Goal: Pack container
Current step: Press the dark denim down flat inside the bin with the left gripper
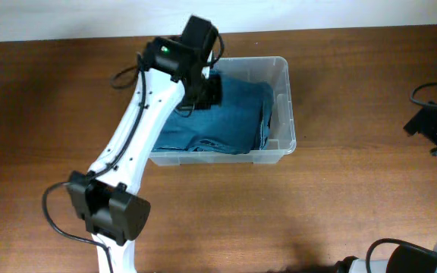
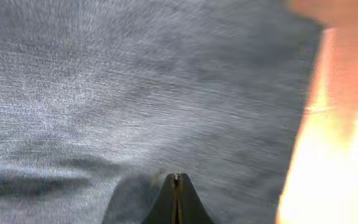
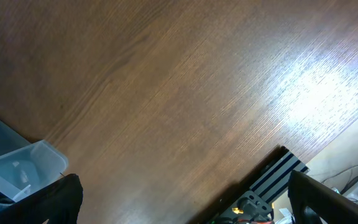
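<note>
The left arm (image 1: 139,129) rises from the near table (image 1: 340,205) edge and slants over the container's left rim. The container (image 1: 279,148) sits mid-table, toward the far edge, with folded jeans (image 1: 234,114) filling most of it — a bare strip shows along its right wall. Over the jeans hangs the left gripper (image 2: 177,182), fingers pressed tip to tip, no cloth seen between them. Whether it touches the denim I cannot tell. Well right of the container, the right gripper (image 3: 185,186) hovers over bare wood — fingers spread wide, holding nothing.
</note>
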You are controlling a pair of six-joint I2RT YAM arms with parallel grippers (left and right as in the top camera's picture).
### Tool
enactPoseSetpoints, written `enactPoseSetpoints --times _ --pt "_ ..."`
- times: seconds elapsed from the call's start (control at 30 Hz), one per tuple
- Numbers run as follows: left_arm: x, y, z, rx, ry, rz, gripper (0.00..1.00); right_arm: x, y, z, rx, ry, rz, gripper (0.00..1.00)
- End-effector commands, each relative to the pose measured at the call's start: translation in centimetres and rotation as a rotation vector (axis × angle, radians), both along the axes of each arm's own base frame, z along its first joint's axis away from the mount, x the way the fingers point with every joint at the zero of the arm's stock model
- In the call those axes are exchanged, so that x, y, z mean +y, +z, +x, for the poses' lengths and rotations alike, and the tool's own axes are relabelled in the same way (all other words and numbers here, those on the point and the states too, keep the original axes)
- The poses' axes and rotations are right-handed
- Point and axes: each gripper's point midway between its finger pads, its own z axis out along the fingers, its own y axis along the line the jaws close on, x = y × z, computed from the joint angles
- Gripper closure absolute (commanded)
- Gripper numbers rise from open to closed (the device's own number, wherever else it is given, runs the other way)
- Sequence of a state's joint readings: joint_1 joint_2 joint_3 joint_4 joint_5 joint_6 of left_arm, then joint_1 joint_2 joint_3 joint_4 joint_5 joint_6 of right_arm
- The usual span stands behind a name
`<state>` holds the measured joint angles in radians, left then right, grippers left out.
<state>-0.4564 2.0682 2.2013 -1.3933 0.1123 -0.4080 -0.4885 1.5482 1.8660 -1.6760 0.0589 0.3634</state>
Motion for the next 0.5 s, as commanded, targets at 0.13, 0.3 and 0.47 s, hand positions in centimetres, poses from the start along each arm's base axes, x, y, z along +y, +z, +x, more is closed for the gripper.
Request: enactPoseSetpoints --times 0.13,0.3,0.47 --pt "-3.7 -2.8 -3.1 0.112 -0.096 0.032 0.99 -0.1 0.2 -0.1 -0.005 -0.010 -0.004 0.02" --pt "-6.2 -7.2 -4.5 0.206 -0.156 0.085 0.99 -0.1 0.2 -0.1 -0.005 -0.010 -0.004 0.01" --pt "-7.1 -9.6 -4.5 0.234 -0.170 0.104 0.99 -0.1 0.2 -0.1 -0.005 -0.009 -0.004 0.01"
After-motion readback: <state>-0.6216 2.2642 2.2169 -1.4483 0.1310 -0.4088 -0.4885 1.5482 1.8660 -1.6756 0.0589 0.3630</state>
